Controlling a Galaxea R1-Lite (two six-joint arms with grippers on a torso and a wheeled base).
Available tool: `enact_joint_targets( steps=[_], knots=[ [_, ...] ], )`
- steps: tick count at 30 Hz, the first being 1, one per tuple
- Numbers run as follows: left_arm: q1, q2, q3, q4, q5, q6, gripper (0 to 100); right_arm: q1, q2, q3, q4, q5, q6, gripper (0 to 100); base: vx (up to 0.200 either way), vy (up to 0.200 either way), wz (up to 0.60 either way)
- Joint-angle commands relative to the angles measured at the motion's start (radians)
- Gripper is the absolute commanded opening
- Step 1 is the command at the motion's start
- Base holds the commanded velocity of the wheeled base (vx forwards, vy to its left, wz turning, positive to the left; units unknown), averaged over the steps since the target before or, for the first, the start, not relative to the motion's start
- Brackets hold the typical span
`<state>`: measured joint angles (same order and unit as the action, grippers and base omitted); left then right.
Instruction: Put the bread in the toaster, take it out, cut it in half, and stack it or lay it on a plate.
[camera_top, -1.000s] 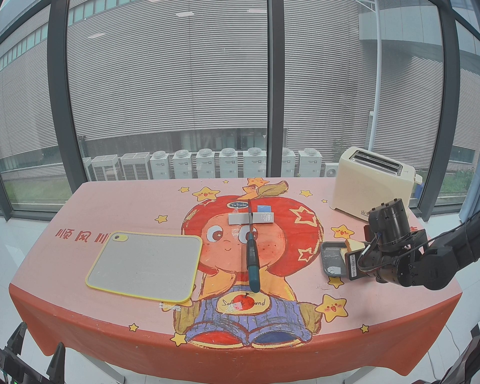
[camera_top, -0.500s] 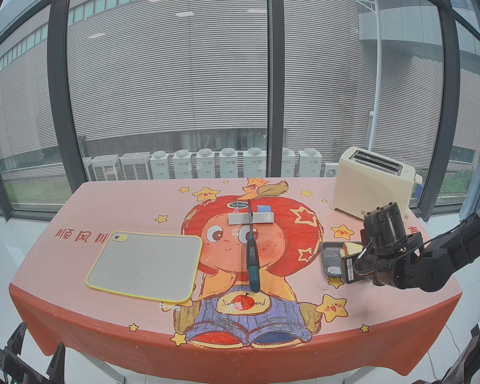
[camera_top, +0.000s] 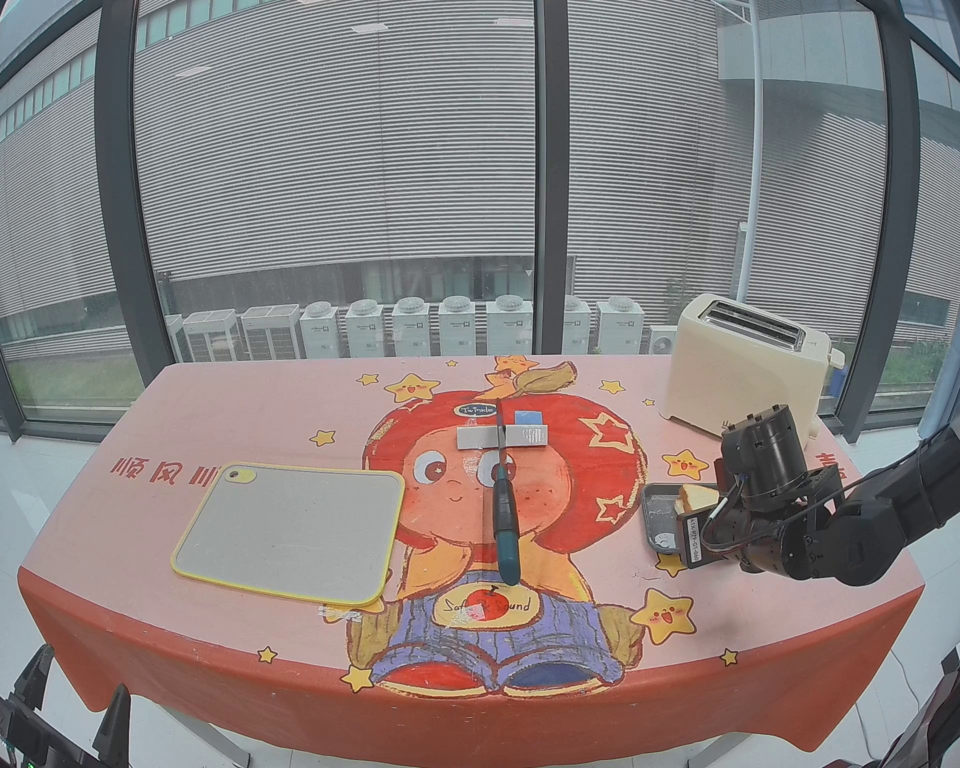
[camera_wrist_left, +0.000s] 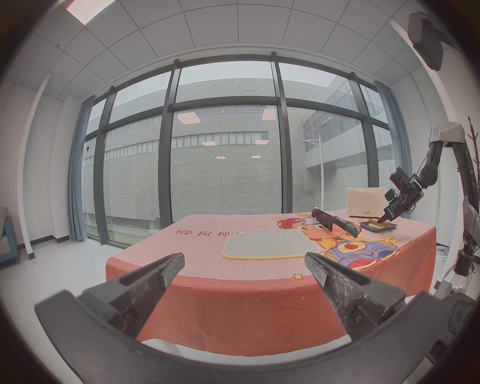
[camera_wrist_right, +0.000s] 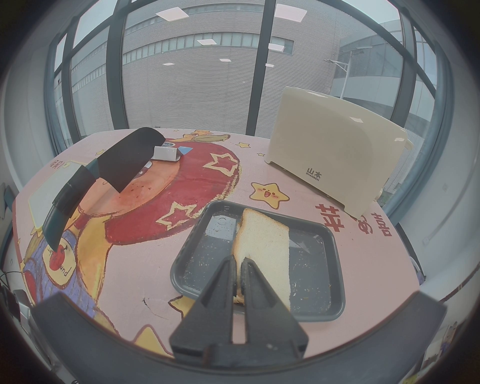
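head view: the last step is in hand, laying the cut bread (camera_top: 697, 494) on the dark tray (camera_top: 655, 515) near the toaster (camera_top: 745, 365). the right gripper (camera_top: 692, 525) sits at the tray.

left wrist view: the left gripper (camera_wrist_left: 243, 259) hangs off the table (camera_wrist_left: 200, 240), jaws wide apart and empty.

right wrist view: the jaws are nearly together, tips pinching the bread's near edge. they likely part next. the bread is pale and thick.

Tall dark-framed windows (camera_top: 551, 170) fill the upper frame before me, a grey slatted building (camera_top: 340, 130) beyond; pale floor tiles (camera_top: 25, 490) lie lower left.
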<state>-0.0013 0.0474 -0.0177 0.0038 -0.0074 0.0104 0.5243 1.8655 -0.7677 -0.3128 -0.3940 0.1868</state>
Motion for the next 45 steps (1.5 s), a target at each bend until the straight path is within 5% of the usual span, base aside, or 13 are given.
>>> enact_joint_targets(
  steps=[1,8,9,45],
  knots=[
    [0.0,0.002,0.018,-0.001,0.0,0.0,100,0.005,-0.002,-0.001,0.0,0.0,0.0,0,0.0,0.0,0.0],
    [0.0,0.002,0.018,-0.001,0.0,0.0,100,0.005,0.0,0.001,0.0,-0.002,0.0,0,0.0,0.0,0.0],
    [0.0,0.002,0.018,-0.001,0.0,0.0,100,0.005,0.0,0.002,0.0,-0.002,-0.001,100,0.0,0.0,0.0],
    [0.0,0.002,0.018,0.001,0.0,0.002,100,0.066,0.026,0.001,0.0,-0.04,0.016,100,0.0,0.0,0.0]
  ],
)
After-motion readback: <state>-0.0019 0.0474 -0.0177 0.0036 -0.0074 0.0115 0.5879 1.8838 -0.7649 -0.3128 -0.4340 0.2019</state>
